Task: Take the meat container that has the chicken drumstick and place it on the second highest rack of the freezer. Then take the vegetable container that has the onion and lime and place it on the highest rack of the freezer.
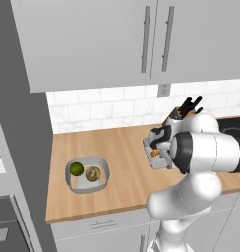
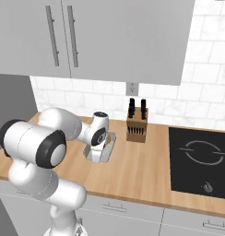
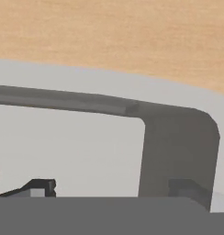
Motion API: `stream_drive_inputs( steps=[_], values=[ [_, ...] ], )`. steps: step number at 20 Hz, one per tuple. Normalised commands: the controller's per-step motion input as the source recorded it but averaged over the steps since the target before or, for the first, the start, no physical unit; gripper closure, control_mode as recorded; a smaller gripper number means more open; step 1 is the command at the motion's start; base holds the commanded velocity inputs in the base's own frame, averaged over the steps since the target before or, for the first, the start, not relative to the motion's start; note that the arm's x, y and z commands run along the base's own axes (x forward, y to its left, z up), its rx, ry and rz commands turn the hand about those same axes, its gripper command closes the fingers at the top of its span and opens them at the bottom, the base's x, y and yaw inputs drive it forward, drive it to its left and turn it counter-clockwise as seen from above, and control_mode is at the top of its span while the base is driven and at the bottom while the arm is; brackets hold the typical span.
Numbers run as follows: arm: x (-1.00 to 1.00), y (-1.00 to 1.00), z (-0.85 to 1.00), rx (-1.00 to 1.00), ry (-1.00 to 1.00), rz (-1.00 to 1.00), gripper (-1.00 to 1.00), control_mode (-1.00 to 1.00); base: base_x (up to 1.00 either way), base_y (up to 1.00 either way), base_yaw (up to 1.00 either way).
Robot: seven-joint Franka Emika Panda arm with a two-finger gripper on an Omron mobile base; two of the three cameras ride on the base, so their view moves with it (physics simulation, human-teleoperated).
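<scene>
Wooden counter point(image 1: 122, 172) under grey wall cabinets point(image 1: 92, 39). Black cooktop point(image 2: 202, 161) at right, knife block point(image 2: 137, 124) against tiled wall. Vegetable container point(image 1: 103, 170) left on counter, holding lime point(image 1: 76, 169) beside onion point(image 1: 93, 173). Meat container point(image 2: 107, 150) mid-counter, chicken drumstick point(image 1: 155, 152) inside. Gripper point(image 3: 118, 189) low over meat container's corner, jaws spread wide, one fingertip point(image 3: 40, 187) inside the wall, the other over the rim, nothing clamped.
</scene>
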Motion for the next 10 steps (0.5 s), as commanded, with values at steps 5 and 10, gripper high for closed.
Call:
stream_drive_inputs(
  steps=[5, 10],
  values=[
    [0.00, 0.04, -0.36, 0.00, 0.00, 0.00, 1.00, -1.00, 0.00, 0.00, 0.00],
    [0.00, 0.00, 0.00, 0.00, 0.00, 0.00, 1.00, -1.00, 0.00, 0.00, 0.00]
  ],
)
